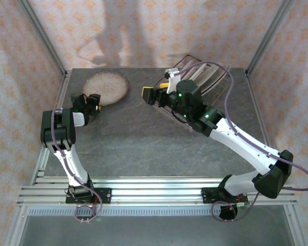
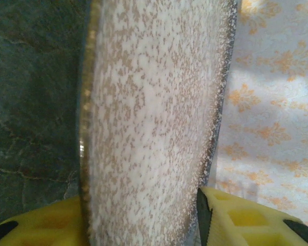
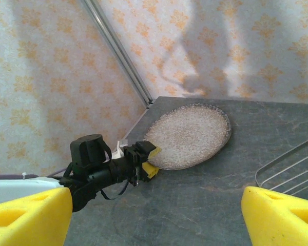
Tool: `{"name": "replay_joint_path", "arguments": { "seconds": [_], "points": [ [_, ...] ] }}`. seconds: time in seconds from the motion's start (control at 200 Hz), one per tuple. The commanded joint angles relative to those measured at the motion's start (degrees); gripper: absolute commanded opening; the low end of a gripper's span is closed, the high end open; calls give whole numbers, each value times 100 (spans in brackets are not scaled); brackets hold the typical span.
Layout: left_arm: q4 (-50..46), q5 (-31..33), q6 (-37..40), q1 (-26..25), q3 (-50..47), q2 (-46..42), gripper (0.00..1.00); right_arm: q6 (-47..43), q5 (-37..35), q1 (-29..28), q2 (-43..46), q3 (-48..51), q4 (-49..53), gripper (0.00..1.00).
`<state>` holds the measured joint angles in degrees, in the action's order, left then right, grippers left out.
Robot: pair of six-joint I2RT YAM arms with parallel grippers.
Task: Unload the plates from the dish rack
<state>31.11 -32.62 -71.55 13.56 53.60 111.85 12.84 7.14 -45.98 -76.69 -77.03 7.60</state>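
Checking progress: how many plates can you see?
Several: the speckled plate, flat on the table far left. More stand in the dish rack behind the right arm.

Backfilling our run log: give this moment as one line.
speckled plate: flat on table | left gripper: astride its rim, grip unclear | right gripper: open, empty, near dish rack
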Motion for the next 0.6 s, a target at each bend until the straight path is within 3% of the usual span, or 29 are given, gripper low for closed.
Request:
{"name": "replay_joint_path", "arguments": {
  "seconds": [0.0,0.596],
  "points": [
    [-128,-96,323,42,304,-443,50,90,-260,-34,13,-266,213,86],
    [-990,-92,554,42,376,-645,58,272,-830,-25,117,-343,670,86]
  ]
}}
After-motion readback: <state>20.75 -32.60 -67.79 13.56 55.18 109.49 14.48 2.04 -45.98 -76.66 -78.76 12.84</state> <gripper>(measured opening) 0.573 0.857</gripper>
